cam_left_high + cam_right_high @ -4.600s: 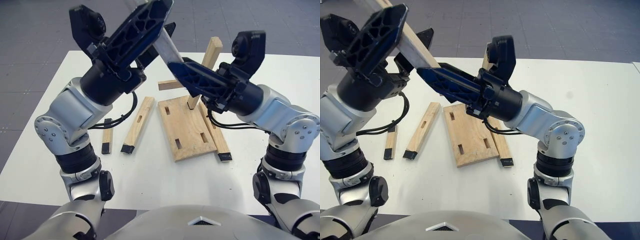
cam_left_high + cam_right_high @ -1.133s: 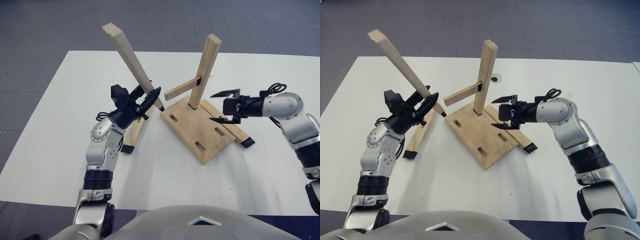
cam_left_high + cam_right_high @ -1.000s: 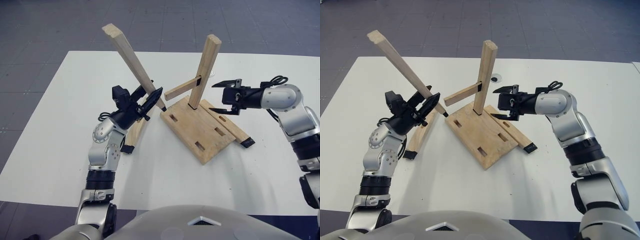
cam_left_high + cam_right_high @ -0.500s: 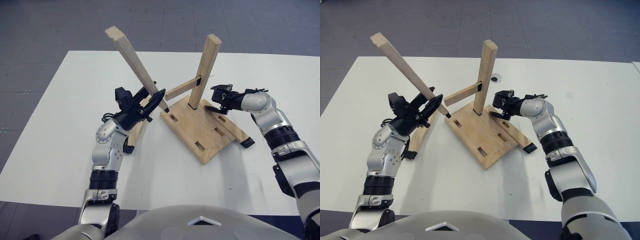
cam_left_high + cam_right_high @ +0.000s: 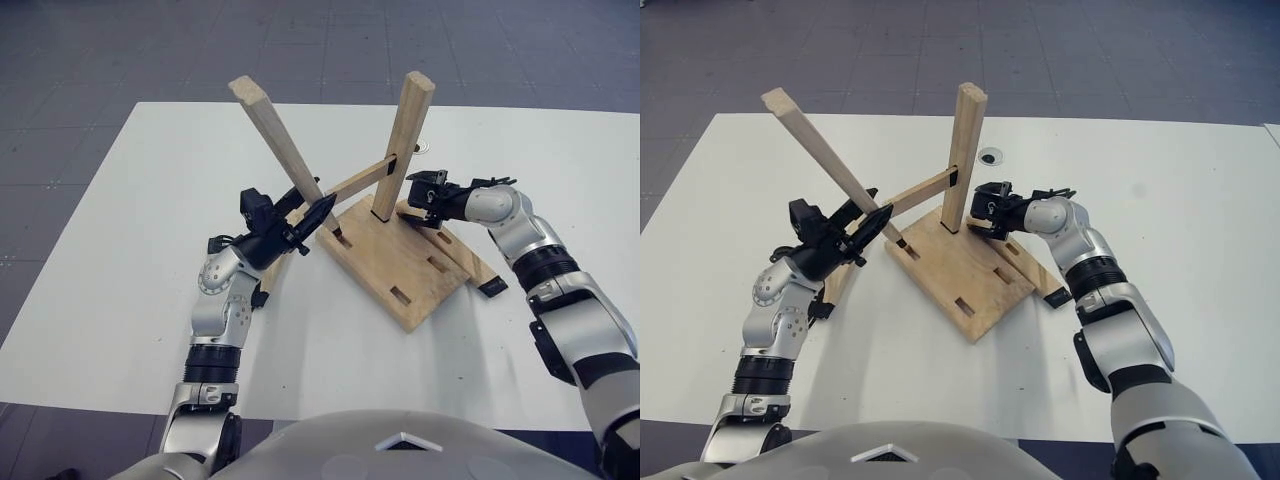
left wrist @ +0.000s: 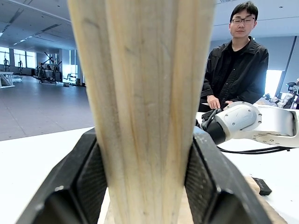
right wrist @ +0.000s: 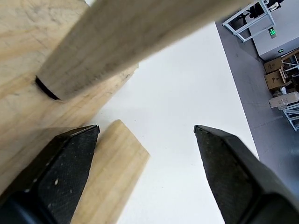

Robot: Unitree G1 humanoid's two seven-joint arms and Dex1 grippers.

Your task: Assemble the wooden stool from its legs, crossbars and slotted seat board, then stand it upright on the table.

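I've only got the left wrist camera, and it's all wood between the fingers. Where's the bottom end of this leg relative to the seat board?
Observer: The left hand holds the leg tilted. Its black-tipped lower end is at the slot in the seat board's left corner. I cannot tell whether it has entered.
Operator: Is anything fitted already?
Observer: One upright leg stands in the far slot, with a crossbar jutting from it toward your leg.
Operator: And the right hand?
Observer: The right hand is open, low beside the upright leg's base, over the end of a loose leg lying along the board's right edge.
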